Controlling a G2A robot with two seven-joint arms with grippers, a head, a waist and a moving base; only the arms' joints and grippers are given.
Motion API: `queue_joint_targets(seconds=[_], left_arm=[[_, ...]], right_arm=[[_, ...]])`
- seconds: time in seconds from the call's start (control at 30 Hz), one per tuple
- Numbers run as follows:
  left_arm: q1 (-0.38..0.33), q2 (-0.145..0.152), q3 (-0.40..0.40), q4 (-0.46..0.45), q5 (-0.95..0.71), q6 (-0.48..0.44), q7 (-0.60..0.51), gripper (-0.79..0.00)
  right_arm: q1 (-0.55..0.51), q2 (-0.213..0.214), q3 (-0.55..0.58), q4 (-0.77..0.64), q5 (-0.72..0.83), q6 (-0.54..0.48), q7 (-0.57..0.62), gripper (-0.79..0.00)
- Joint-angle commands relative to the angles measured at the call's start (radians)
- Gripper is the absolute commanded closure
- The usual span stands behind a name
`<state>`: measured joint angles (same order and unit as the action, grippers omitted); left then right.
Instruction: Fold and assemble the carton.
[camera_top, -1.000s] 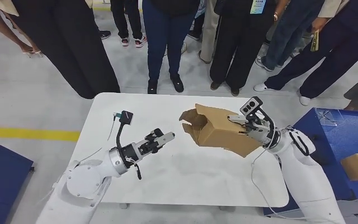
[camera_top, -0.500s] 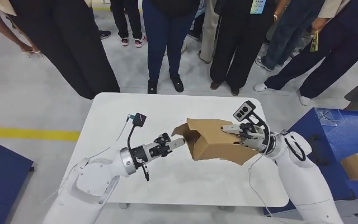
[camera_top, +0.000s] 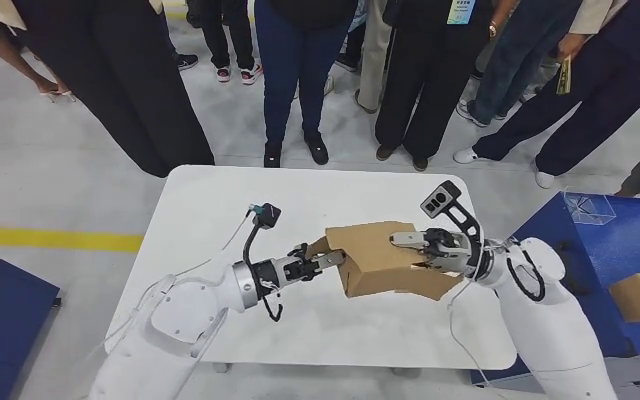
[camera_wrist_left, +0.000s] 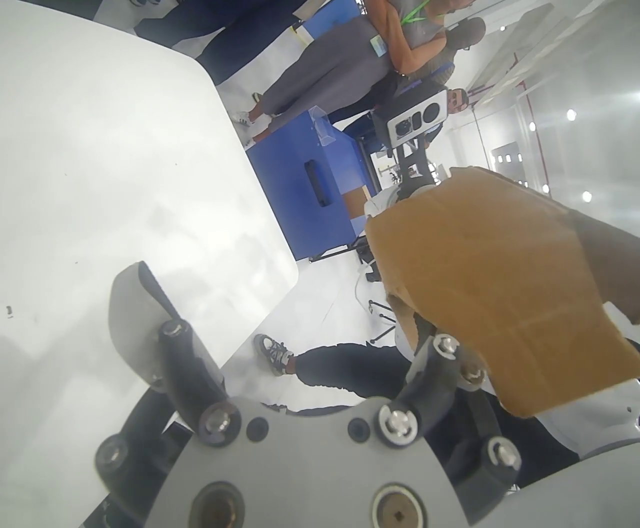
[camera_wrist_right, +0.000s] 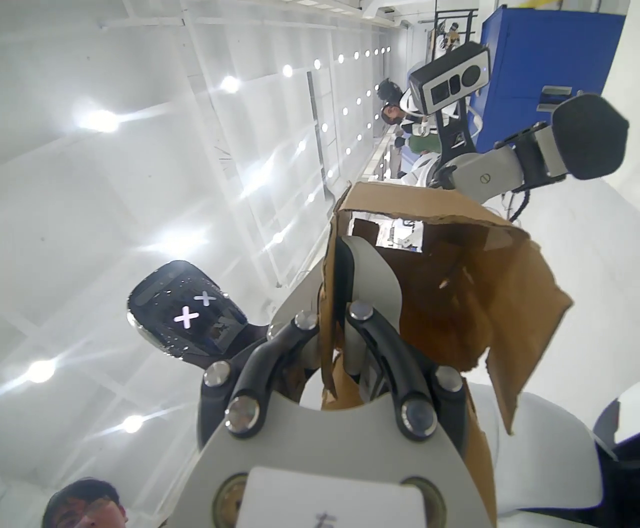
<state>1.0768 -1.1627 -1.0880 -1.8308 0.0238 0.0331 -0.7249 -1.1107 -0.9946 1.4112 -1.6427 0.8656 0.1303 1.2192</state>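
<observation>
**Your brown cardboard carton (camera_top: 385, 258) hangs over the white bench (camera_top: 215, 205), toward its 3 o'clock side, with a pincer at each end.**

Your right pincer (camera_wrist_right: 332, 282) pinches the carton's wall at the 3 o'clock end, with one finger (camera_wrist_right: 367, 272) inside the open box and its mate outside the wall. Your left pincer (camera_top: 334, 260) sits at the carton's 9 o'clock end with its fingers spread wide. An end flap lies against one finger, and the other finger (camera_wrist_left: 145, 295) stands free over the bench. The carton is held on its side, its long axis running from 9 to 3 o'clock. It does not touch the bench.
</observation>
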Motion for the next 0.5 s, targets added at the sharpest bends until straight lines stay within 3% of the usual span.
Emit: queue_joint_targets(seconds=[0.0, 0.3, 0.47], left_arm=[[0.002, 0.001, -0.008, -0.002, -0.007, 0.001, 0.004, -0.785], [0.081, 0.017, -0.135, -0.088, -0.068, -0.028, 0.027, -0.785], [0.102, 0.021, -0.14, -0.125, -0.036, -0.03, 0.037, -0.785]], right_arm=[[-0.001, 0.001, 0.012, -0.003, -0.02, -0.024, -0.01, 0.0], [0.02, 0.01, 0.045, 0.008, -0.139, -0.095, -0.037, 0.0], [0.012, 0.01, 0.022, -0.01, -0.18, -0.117, -0.033, 0.0]])
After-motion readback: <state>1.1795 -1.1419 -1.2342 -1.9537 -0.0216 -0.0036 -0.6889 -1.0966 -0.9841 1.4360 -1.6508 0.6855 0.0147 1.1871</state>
